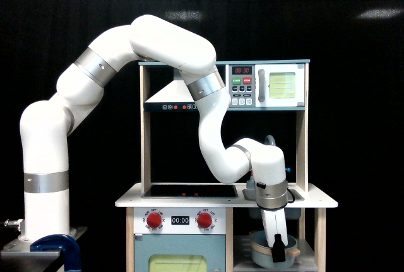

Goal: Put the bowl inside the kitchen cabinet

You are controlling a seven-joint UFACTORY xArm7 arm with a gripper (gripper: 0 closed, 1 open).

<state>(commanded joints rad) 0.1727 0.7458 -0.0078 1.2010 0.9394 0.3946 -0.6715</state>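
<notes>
The grey-blue bowl (262, 253) with a tan rim hangs low at the bottom of the exterior view. It is inside the open kitchen cabinet (307, 248), between the light wooden posts and just above its pale grey shelf board. My gripper (278, 247) reaches down in front of the counter and is shut on the bowl's rim. One black finger shows against the outside of the bowl wall; the other finger is hidden. I cannot tell whether the bowl touches the shelf.
The white counter edge (315, 204) and grey sink basin (297, 194) lie right behind the gripper's wrist. The blue oven door (173, 262) with red knobs (204, 220) is to the exterior view's left. Overhead is the microwave (281, 86). A blue clamp (57, 248) sits by the arm base.
</notes>
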